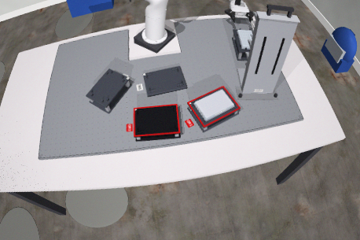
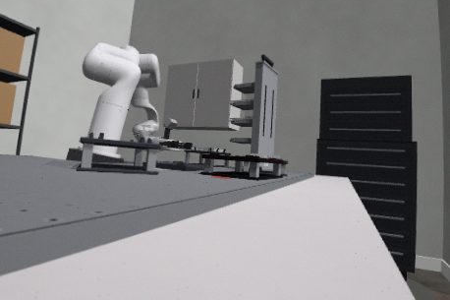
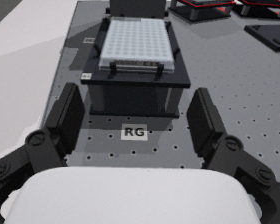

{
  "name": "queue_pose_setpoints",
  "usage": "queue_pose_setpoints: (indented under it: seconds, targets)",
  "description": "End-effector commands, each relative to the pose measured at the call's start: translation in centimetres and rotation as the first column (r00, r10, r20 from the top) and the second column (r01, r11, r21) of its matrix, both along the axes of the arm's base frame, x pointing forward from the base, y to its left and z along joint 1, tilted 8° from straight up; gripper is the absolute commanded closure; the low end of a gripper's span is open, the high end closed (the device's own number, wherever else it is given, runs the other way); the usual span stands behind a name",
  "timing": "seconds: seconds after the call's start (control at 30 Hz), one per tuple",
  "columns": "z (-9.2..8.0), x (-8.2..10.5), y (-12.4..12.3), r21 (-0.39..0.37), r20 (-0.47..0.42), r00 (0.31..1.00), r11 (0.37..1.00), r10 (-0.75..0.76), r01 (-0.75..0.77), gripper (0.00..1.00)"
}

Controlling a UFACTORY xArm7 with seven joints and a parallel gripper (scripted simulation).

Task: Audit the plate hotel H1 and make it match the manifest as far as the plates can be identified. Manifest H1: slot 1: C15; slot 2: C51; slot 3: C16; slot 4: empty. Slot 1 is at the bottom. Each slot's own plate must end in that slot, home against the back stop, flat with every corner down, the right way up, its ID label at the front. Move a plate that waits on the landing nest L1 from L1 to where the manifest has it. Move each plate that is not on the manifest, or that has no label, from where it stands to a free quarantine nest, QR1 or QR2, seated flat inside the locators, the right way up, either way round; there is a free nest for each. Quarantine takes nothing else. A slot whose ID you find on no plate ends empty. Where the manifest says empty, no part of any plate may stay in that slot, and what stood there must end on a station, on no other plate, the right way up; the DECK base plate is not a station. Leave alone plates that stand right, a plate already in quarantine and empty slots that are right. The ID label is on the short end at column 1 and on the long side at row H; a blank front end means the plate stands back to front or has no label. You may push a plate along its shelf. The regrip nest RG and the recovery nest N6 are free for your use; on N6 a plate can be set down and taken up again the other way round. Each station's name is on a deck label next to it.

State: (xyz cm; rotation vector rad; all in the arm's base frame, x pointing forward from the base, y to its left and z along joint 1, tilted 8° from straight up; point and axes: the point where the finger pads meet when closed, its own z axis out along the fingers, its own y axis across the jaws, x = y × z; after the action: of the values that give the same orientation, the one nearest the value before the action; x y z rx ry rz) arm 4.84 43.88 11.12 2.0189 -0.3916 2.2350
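- Gripper (image 3: 136, 117) spread wide, holding nothing, low before the stand marked RG (image 3: 134, 85) at the board's back right edge.
- Clear well plate (image 3: 136, 45) lies flat on that stand.
- Likely step: regrasp; next, advance so the fingers flank the plate, then close.

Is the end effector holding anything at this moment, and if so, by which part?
Nothing is held. The end effector is open, fingers spread in front of the RG nest, apart from the well plate seated there.

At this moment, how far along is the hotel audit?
Looks done: one plate sits in a red-framed quarantine nest.
In hand: nothing; the open tool faces the plate on nest RG.
Left: placing that plate. The hotel slots' contents cannot be seen.
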Motion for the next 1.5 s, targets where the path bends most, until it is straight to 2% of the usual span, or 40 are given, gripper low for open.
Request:
queue_pose_setpoints:
  seconds: [0.0, 1.13, 1.47]
  targets:
    - [0.2, 0.6, -0.1, 0.003, -0.001, 1.000, 1.000, 0.001, -0.001, 0.00]
    - [0.6, 5.4, -1.4, 0.003, -0.001, 1.000, 1.000, 0.001, -0.001, 0.00]
    - [0.6, 5.5, -1.4, 0.003, -0.001, 1.000, 1.000, 0.001, -0.001, 0.00]
